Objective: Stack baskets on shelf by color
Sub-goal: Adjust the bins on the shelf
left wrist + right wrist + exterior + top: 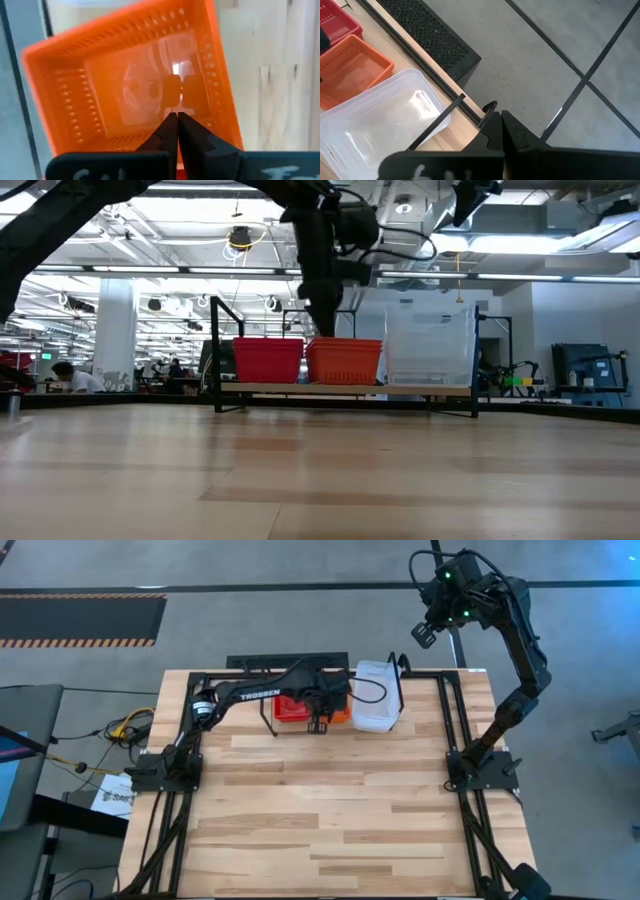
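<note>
Baskets sit in a row on the shelf (pixel 345 390) along the far edge of my worktop (pixel 330 810): a red basket (pixel 267 361) toward the far-left side, an orange basket (pixel 344 361) touching it in the middle, and a taller clear basket (pixel 430 347) at the right end, nearest the far-right corner.

Starting from the near edge, I see bare pale wood planks, butcher-block style, with nothing lying on them across the near and middle stretch. Black frame rails run along the left and right edges, where the two arm bases are bolted.

Farther on, my left gripper (pixel 176 120) hangs right over the orange basket, its fingers pressed together with nothing between them; from its wrist camera I look down into the empty orange mesh interior. The left arm reaches across the red basket to get there.

My right gripper (pixel 496 119) is raised well past the far-right corner, off the worktop and over the floor, its fingers also pressed together and empty. Its camera looks down on the clear basket, most of the orange one, part of the red one, and one looped end of the shelf.

Beyond the far edge lies grey concrete floor (pixel 300 620) with dark lines and a hazard-striped mat. At table level, the room behind is a large open hall with ceiling lights, a white column and workstations.
</note>
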You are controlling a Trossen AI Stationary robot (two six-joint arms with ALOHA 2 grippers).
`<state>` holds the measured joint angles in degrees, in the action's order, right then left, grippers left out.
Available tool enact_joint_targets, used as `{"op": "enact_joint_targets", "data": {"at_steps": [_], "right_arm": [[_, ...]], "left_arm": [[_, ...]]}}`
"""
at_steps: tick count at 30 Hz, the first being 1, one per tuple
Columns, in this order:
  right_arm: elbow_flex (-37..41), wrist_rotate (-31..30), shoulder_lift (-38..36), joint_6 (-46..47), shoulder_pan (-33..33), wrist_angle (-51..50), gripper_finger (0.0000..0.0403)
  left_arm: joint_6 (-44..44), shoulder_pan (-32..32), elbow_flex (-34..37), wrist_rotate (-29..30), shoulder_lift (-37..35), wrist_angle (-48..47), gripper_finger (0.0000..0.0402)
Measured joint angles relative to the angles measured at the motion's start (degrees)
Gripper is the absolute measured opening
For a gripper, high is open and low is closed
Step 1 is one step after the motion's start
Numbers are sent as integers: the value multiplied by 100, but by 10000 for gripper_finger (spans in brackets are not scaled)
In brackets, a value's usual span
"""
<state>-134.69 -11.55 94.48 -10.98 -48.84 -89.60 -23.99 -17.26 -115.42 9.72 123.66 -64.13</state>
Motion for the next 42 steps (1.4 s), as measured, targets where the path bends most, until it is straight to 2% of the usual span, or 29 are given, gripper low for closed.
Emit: {"op": "enact_joint_targets", "data": {"at_steps": [5,7,11,14,19,25,29,39,42], "right_arm": [[0,4,0,-9,2,0,1],[0,6,0,-20,2,0,1],[0,7,0,-98,0,-4,1],[-1,9,0,-151,0,-6,1],[0,8,0,-156,0,-5,1],[0,8,0,-172,0,-5,1],[0,7,0,-290,0,-4,1],[0,7,0,-456,0,2,1],[0,4,0,-461,0,3,1]], "left_arm": [[324,100,-753,-93,-7,-357,0],[378,155,-1047,-564,-7,-650,0],[630,227,-1350,-2027,-13,-1161,0],[1026,294,-1355,-2413,-11,-1546,0],[1716,439,-1089,-1960,20,-1705,0],[2611,656,-776,-980,26,-1225,0],[2801,803,-673,-379,26,-746,0],[3143,896,-338,-296,20,-349,0],[3226,896,-151,-41,20,-306,0]]}}
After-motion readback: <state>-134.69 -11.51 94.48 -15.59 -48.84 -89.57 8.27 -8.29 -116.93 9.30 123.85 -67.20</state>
